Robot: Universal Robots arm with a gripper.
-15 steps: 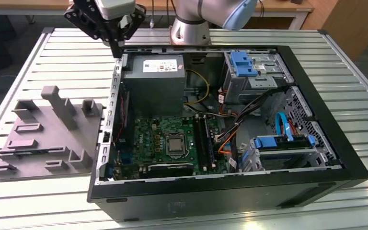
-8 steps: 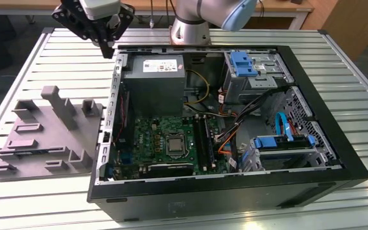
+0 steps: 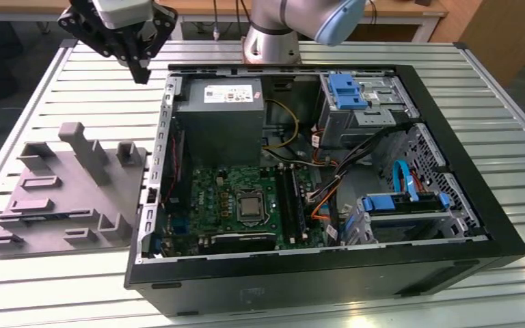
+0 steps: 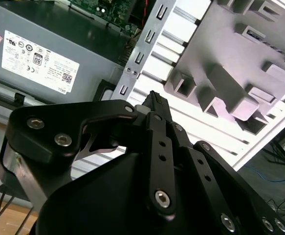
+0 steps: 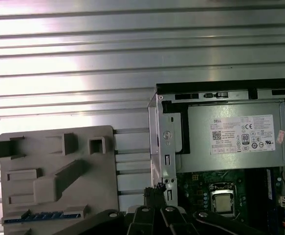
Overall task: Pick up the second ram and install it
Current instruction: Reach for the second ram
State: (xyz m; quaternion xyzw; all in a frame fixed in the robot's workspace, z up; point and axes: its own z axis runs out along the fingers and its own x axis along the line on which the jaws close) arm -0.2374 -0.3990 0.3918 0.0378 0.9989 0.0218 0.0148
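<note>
My gripper (image 3: 140, 74) hangs above the table behind the computer case's back-left corner, its black fingers closed together with nothing between them. Both wrist views show the fingertips pressed into one point (image 4: 154, 98) (image 5: 154, 192). The second ram (image 5: 39, 215) is a thin dark bluish strip lying in a slot of the grey moulded tray (image 5: 59, 181), well apart from the gripper. In the exterior view this ram (image 3: 51, 216) sits near the tray's (image 3: 62, 198) front. The long black memory sockets (image 3: 290, 198) lie on the motherboard beside the processor (image 3: 247, 205).
The open computer case (image 3: 335, 266) fills the table's middle and the exterior view's right. Its grey power supply (image 3: 217, 123) stands at the back, with drive cages (image 3: 363, 102) and cables (image 3: 335, 178) beside it. The arm's base (image 3: 272, 41) stands behind the case. The tray has upright posts (image 3: 85, 147).
</note>
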